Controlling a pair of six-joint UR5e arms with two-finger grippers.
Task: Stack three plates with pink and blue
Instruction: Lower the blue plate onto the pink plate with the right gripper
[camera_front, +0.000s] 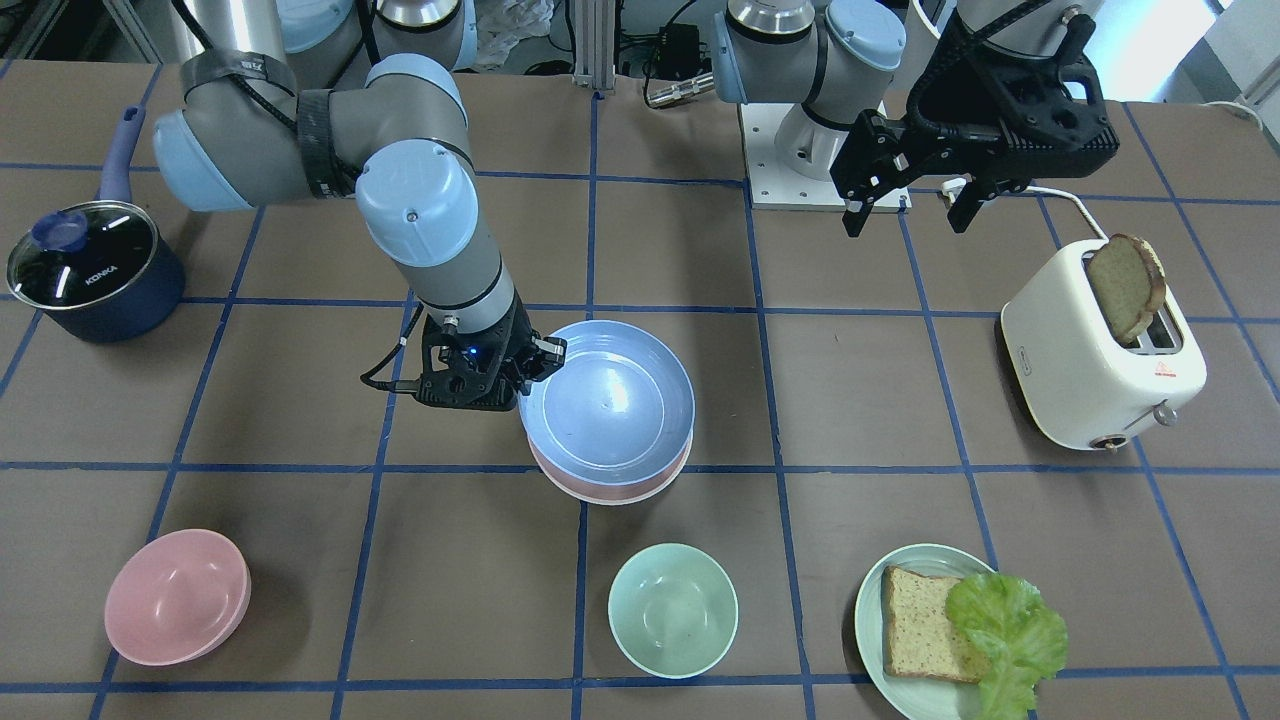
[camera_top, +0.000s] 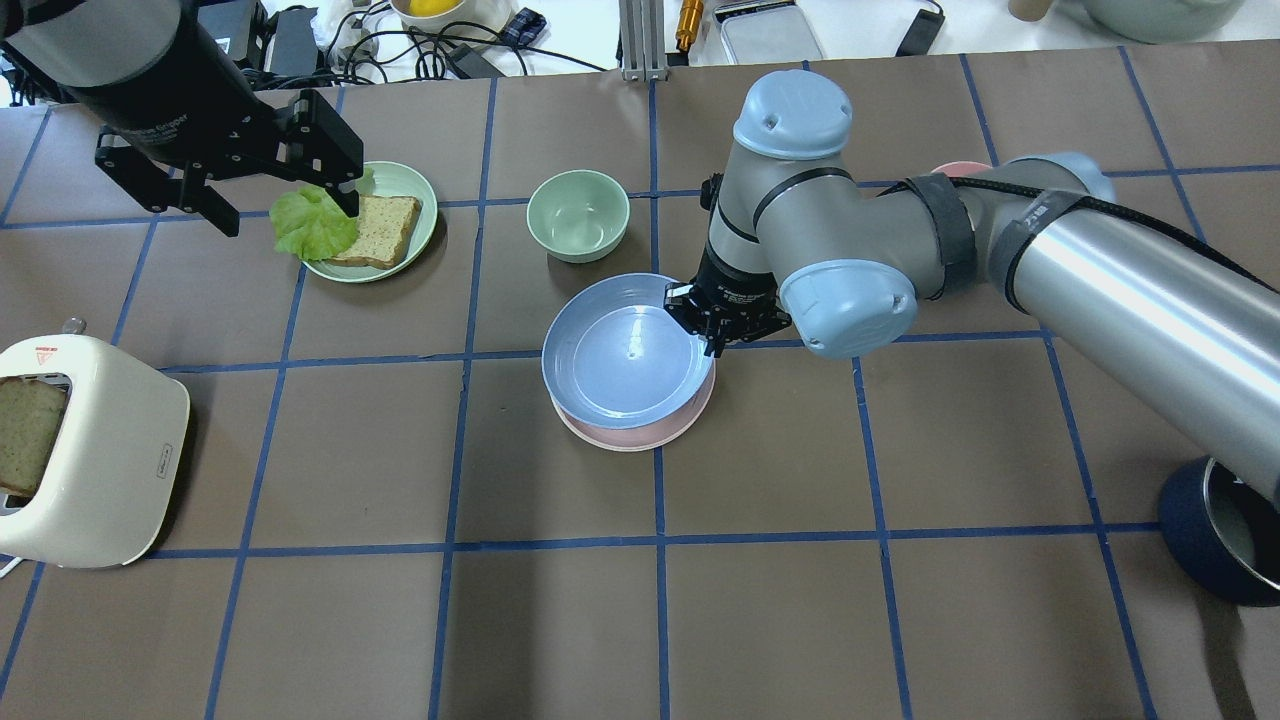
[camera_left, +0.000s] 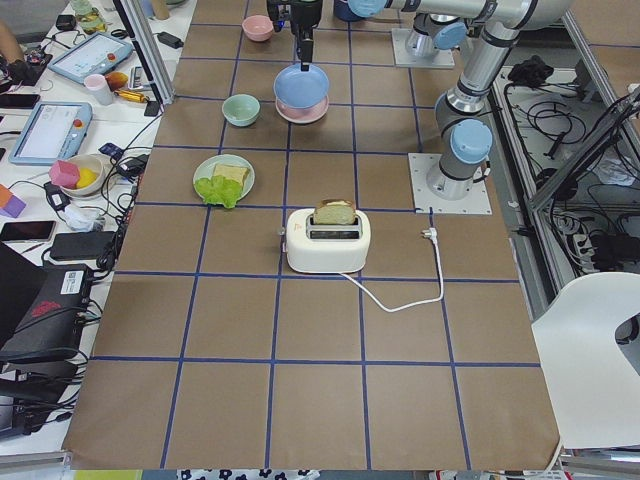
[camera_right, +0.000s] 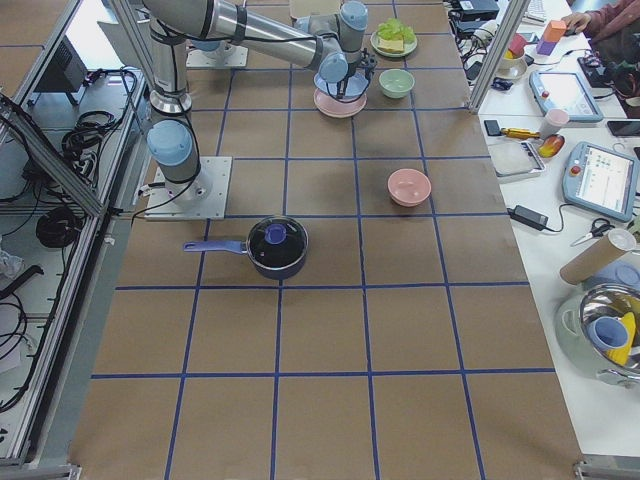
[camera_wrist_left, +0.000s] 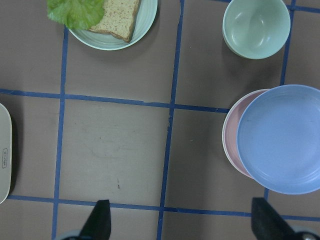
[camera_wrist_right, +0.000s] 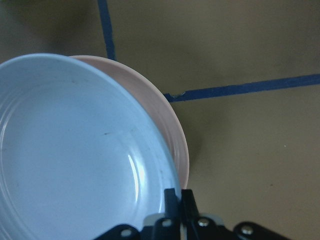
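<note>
My right gripper is shut on the near-right rim of the light blue plate. It holds the plate slightly tilted over the pale pink plate. In the right wrist view the fingertips pinch the blue rim above the pink plate. I cannot tell whether the two plates touch. I cannot make out the cream-white plate. My left gripper is open and empty, high over the table's left part; its wrist view shows both plates at the right.
A mint-green plate with bread and lettuce lies at the far left. A mint-green bowl stands just beyond the plates. A white toaster holding bread is at the near left. A pink bowl and a dark blue lidded pot are on the right.
</note>
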